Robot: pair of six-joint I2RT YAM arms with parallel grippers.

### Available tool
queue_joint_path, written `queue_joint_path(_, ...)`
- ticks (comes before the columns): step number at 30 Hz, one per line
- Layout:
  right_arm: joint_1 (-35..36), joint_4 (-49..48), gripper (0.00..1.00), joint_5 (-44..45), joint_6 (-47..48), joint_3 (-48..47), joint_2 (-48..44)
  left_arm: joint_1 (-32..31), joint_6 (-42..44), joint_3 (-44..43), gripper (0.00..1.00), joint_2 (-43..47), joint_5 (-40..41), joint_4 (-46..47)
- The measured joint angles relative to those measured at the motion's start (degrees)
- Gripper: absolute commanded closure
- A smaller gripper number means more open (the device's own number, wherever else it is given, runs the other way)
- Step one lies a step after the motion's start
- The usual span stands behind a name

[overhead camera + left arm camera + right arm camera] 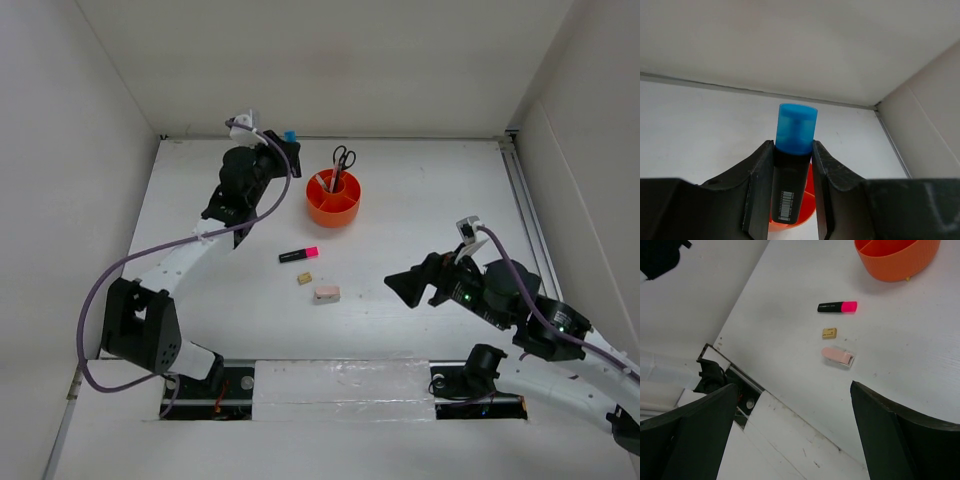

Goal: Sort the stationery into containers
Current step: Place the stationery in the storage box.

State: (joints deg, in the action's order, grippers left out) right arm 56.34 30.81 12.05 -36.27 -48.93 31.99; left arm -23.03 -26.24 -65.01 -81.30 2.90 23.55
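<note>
Clenched fingers of left gripper on blue-capped highlighter, aloft near orange organiser; held right gripper splayed, empty. Seemingly mid-carry; needed centring over a free compartment, then release.

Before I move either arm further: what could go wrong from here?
1. The left gripper pinches the blue-capped highlighter and in the top view sits left of the orange organiser, not over it. Released early, the highlighter may land outside, or it could snag the scissors standing inside.
2. The pink-capped highlighter, tan eraser and pinkish mini stapler lie close together, so the open right gripper may knock a neighbour while picking one.
</note>
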Motion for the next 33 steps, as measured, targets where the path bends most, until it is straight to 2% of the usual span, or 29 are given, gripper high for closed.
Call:
queue_joint_path(3,0.00,0.39,0.01,-0.02,-0.52,0.00,-0.92,0.00,0.52,4.31,1.00,-1.18,-3.82,6.01)
queue_joint_path(8,0.02,1.09,0.01,-0.04,-1.33,-0.13,-1.81,0.00,1.16,5.07,1.00,-5.03,-7.85,14.16)
queue_joint_path(16,0.00,3.02,0.02,-0.02,-1.75,-1.07,-1.70,0.00,-0.87,8.13,1.00,-8.55,-8.55,27.39)
queue_joint_path(27,0.00,3.76,0.02,-0.02,-2.21,-1.18,-1.27,2.21,-6.38,11.52,1.00,-17.64,-11.08,37.66)
queue_joint_path(33,0.00,4.66,0.02,0.00,-2.36,-1.18,-1.14,2.27,-7.50,11.63,1.00,-19.37,-12.13,40.15)
